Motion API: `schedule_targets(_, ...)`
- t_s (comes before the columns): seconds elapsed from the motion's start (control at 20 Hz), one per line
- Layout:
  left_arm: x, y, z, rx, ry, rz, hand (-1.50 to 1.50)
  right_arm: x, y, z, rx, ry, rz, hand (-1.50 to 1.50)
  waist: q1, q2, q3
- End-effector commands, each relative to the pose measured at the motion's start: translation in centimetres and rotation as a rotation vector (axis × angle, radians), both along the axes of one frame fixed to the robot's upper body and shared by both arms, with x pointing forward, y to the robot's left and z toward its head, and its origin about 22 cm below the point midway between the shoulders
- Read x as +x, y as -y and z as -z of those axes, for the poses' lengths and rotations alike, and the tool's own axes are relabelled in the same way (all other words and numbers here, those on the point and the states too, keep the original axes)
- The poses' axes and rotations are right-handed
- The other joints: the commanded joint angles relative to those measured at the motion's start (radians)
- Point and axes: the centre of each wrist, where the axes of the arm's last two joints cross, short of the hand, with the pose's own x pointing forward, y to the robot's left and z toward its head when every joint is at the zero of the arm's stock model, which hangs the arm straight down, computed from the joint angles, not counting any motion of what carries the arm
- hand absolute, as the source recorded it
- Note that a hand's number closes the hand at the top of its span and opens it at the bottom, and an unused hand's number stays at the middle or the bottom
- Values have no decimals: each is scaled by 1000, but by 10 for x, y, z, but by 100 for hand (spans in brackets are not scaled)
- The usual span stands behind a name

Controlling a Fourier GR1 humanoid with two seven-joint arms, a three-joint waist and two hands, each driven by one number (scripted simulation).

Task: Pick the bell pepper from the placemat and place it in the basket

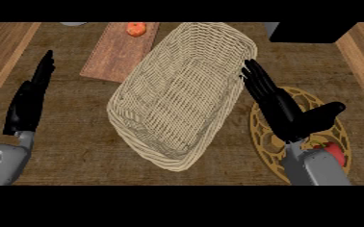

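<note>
- The bell pepper point(335, 153) sits on the round gold placemat point(265, 146) at the desk's right, largely hidden under the right forearm.
- The right hand point(284, 109), fingers straight and spread, hovers just above and left of it, far nearer than the left.
- The basket point(181, 96) lies immediately left.
- The left hand point(28, 103) rests open at the left edge.
</note>
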Motion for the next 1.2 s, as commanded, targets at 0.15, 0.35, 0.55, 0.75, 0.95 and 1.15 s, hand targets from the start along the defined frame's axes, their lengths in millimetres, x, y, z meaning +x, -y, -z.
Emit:
schedule_targets(0.15, 1, 23, -7, -31, 111, 135, 0, -11, 10, -18, -219, 183, -375, 150, 2, -1, 31)
schedule_targets(0.35, -5, 30, -10, -74, 83, 216, 0, -62, -11, 29, 61, 61, -556, 150, -12, -6, 33)
schedule_targets(0.55, -11, 15, 1, -96, 81, 211, 0, -117, -9, 38, -123, 283, -441, -150, -29, -5, 31)
schedule_targets(0.75, -4, 15, -17, -84, 76, 191, 0, -118, 7, -6, -385, 499, -261, -150, -52, -16, 29)
schedule_targets(0.95, -11, 12, -5, -80, 61, 178, 0, -99, 44, -64, -792, 645, -91, -150, -60, -19, 23)
schedule_targets(1.15, -10, 9, -16, -65, 79, 200, 0, -99, 63, -111, -1220, 652, -118, -150, -45, -19, 20)
